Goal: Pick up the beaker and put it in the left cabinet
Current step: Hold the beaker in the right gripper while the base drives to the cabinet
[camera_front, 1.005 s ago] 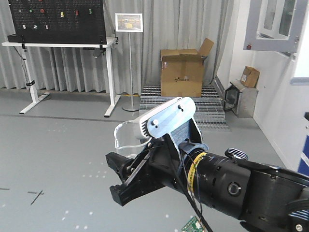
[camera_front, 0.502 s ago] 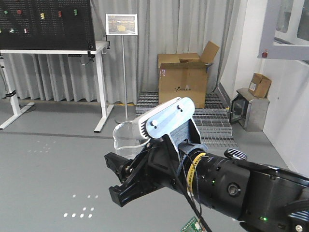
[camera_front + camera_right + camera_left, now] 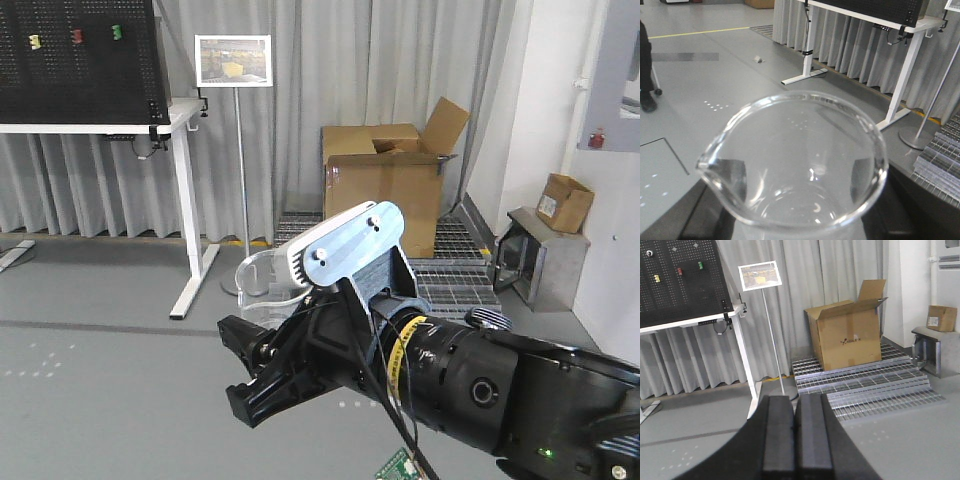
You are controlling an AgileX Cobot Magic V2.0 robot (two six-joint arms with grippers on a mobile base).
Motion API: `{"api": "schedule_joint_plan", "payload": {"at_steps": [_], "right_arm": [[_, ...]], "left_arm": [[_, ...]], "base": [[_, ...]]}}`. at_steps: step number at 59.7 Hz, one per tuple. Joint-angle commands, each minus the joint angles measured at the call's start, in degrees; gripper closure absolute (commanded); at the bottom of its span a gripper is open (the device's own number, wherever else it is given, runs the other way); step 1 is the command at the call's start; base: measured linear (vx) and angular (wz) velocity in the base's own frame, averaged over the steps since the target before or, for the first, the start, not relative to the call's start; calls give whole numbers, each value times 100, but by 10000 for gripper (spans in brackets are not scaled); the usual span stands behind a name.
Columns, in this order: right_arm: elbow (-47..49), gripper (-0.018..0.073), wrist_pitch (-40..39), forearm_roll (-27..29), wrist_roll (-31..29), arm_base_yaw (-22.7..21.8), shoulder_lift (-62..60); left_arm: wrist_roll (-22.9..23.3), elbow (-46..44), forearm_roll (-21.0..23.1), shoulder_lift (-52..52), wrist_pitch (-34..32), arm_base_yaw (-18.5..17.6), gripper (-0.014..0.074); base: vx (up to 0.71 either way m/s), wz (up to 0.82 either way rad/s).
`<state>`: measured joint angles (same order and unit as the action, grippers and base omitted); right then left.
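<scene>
The beaker [image 3: 264, 285] is a clear glass cylinder with a pour spout. It sits upright between the black fingers of my right gripper [image 3: 233, 368], held above the grey floor. In the right wrist view the beaker's rim [image 3: 790, 165] fills the middle of the frame, with the right gripper [image 3: 805, 212] shut on it from both sides. My left gripper [image 3: 795, 407] is shut with its pads together and nothing between them. The left cabinet is out of view.
A white table with a black pegboard [image 3: 90, 60] stands at the back left, with a sign on a thin stand [image 3: 233, 60] beside it. An open cardboard box [image 3: 385, 185] sits on metal grating [image 3: 455, 285]. A small box [image 3: 565, 200] rests on a grey stand at right.
The background has slid left and grown larger: the table and sign moved left and the right wall came nearer. The right arm and beaker keep the same place in the front view.
</scene>
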<state>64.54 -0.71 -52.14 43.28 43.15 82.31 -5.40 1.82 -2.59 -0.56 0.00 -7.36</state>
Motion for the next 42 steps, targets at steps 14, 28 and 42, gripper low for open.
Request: {"api": "schedule_joint_plan", "payload": {"at_steps": [14, 28, 42], "right_arm": [[217, 561, -303, 7, 13, -22, -206], [217, 561, -297, 7, 8, -22, -206], [217, 561, -284, 7, 9, -22, -206]], "left_arm": [[15, 90, 18, -106, -428, -3, 595], [15, 90, 18, -106, -428, -3, 595], [15, 90, 18, -106, -428, -3, 595]], "base": [[67, -2], [64, -7], [60, -9]]}}
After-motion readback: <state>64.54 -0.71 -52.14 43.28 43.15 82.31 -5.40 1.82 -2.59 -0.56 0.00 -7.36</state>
